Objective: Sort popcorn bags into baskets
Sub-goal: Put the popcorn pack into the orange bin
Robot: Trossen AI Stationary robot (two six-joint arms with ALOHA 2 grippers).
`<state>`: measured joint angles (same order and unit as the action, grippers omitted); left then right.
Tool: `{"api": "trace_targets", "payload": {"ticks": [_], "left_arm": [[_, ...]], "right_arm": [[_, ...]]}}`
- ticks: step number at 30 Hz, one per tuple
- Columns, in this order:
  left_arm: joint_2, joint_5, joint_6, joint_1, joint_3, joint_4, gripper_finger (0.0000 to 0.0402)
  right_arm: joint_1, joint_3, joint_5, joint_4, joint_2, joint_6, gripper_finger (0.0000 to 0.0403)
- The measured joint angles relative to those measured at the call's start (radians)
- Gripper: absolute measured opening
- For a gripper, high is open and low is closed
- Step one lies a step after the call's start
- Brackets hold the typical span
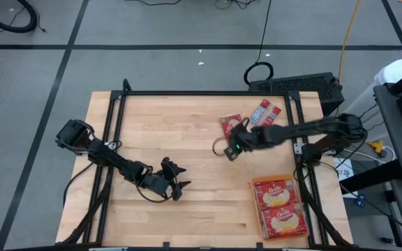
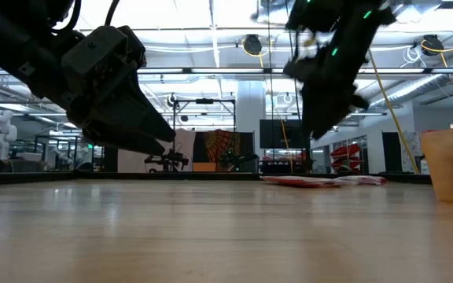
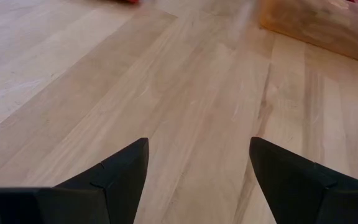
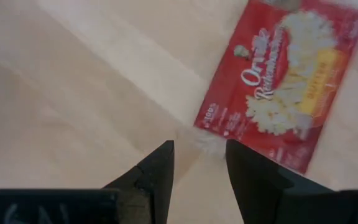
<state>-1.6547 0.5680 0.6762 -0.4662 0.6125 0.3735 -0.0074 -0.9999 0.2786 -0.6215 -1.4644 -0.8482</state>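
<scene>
Two popcorn bags (image 1: 279,207) already lie in the orange basket (image 1: 255,183), two more bags (image 1: 230,125) wait on the desk (image 1: 180,132), right hand (image 1: 232,149) slightly apart above one, left hand (image 1: 175,178) idle, wide apart.

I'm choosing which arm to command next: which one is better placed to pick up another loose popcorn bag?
Right. The right gripper hangs open beside the loose popcorn bags at the table's far side. The left gripper, also open, is over bare wood, well away from them.

4 popcorn bags (image 1: 231,126): 2 loose on table (image 1: 173,125), 2 in 1 basket (image 1: 278,179).
</scene>
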Motion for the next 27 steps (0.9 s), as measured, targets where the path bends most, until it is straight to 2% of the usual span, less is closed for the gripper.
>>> {"api": "trace_targets", "payload": {"ticks": [2, 9, 13, 18, 21, 23, 27], "left_arm": [[0.000, 0.000, 0.000, -0.001, 0.000, -0.003, 0.0282], [0.000, 0.000, 0.007, -0.002, 0.000, -0.006, 0.0282], [0.000, 0.001, 0.019, -0.004, 0.000, -0.011, 0.0282], [0.000, 0.001, 0.021, -0.014, 0.000, -0.012, 0.0282], [0.000, 0.001, 0.018, -0.019, 0.000, -0.012, 0.0282], [0.000, 0.001, 0.013, -0.018, 0.000, -0.012, 0.0282], [0.000, 0.001, 0.002, -0.018, 0.000, -0.014, 0.0282]], "right_arm": [[-0.057, 0.000, -0.068, 0.036, -0.045, 0.078, 0.0140], [-0.160, 0.000, -0.042, 0.167, -0.157, 0.191, 0.0149], [-0.182, 0.000, -0.045, 0.204, -0.215, 0.160, 0.0150], [-0.156, -0.001, -0.093, 0.243, -0.282, 0.059, 0.0150], [-0.110, -0.002, -0.129, 0.394, -0.314, 0.005, 0.0150], [-0.078, -0.001, -0.167, 0.569, -0.337, 0.010, 0.0151], [-0.029, -0.002, -0.163, 0.888, -0.328, 0.059, 0.0151]]}}
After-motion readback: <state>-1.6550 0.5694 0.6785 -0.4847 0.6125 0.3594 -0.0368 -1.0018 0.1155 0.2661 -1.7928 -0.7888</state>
